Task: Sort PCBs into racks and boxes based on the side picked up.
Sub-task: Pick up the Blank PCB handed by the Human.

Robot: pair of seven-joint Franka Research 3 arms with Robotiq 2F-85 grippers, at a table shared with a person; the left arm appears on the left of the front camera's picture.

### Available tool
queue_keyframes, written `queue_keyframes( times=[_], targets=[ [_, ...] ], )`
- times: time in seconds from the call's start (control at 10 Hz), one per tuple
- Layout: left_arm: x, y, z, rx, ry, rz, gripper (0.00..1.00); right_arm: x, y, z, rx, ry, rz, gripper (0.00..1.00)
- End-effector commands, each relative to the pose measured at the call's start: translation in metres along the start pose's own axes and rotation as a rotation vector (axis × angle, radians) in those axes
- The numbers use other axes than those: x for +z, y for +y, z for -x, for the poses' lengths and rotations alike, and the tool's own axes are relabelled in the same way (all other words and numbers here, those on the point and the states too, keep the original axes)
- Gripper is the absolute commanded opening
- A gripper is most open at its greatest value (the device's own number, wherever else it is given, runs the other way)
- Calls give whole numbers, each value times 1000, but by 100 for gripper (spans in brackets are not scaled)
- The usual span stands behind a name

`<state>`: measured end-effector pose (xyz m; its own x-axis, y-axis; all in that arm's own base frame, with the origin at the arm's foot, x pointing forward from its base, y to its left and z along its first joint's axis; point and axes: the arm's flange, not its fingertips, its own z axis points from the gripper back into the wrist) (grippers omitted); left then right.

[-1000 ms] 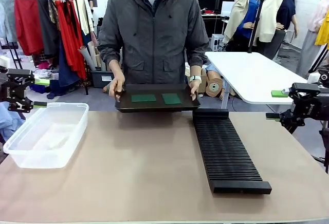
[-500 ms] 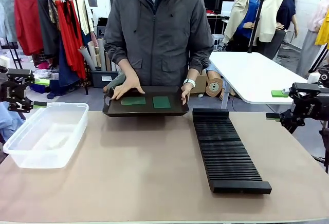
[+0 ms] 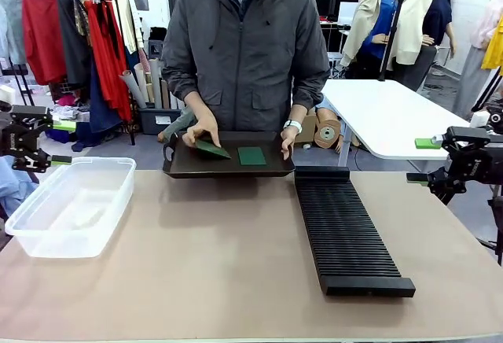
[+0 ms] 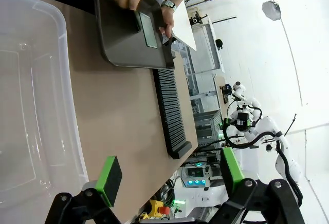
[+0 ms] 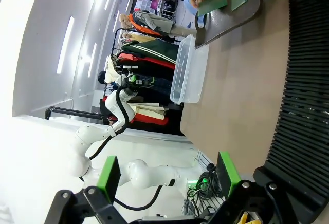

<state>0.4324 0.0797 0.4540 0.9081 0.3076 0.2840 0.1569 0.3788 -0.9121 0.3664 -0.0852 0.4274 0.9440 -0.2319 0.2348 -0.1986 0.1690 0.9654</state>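
On a dark flat tray (image 3: 228, 171) at the worktop's (image 3: 236, 272) far edge, a person's hand (image 3: 200, 129) tilts one thin green circuit board (image 3: 214, 151). Left gripper (image 4: 169, 168) and right gripper (image 5: 167, 171) hang wide open, empty, at the sides.

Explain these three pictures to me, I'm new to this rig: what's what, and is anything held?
The wide picture looks across the table from between two robot arms, toward a person. The other two come from cameras on each arm's wrist, so they look tilted. The green-tipped prongs at their bottom edges are the left pincer and right pincer; both are open and hold nothing. On the table lie a clear tub and a black slotted rack. The person holds a dark tray at the far edge; one green board lies flat in it, and the person's hand tips up a second board.
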Motion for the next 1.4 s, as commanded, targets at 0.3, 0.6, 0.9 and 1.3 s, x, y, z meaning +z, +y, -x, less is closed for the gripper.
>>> queue_keyframes(
  times=[0.3, 0.6, 0.9, 1.3],
  targets=[
    [1, -1, -1, -1, 3, 8, 100, 1, 2, 0, -13, 1, -7, 100],
    [1, -1, -1, -1, 3, 8, 100, 1, 2, 0, -13, 1, -7, 100],
    [1, -1, -1, -1, 3, 8, 100, 1, 2, 0, -13, 1, -7, 100],
    [1, -1, -1, -1, 3, 8, 100, -17, -9, -16, 48, 48, -23, 100]
  ],
)
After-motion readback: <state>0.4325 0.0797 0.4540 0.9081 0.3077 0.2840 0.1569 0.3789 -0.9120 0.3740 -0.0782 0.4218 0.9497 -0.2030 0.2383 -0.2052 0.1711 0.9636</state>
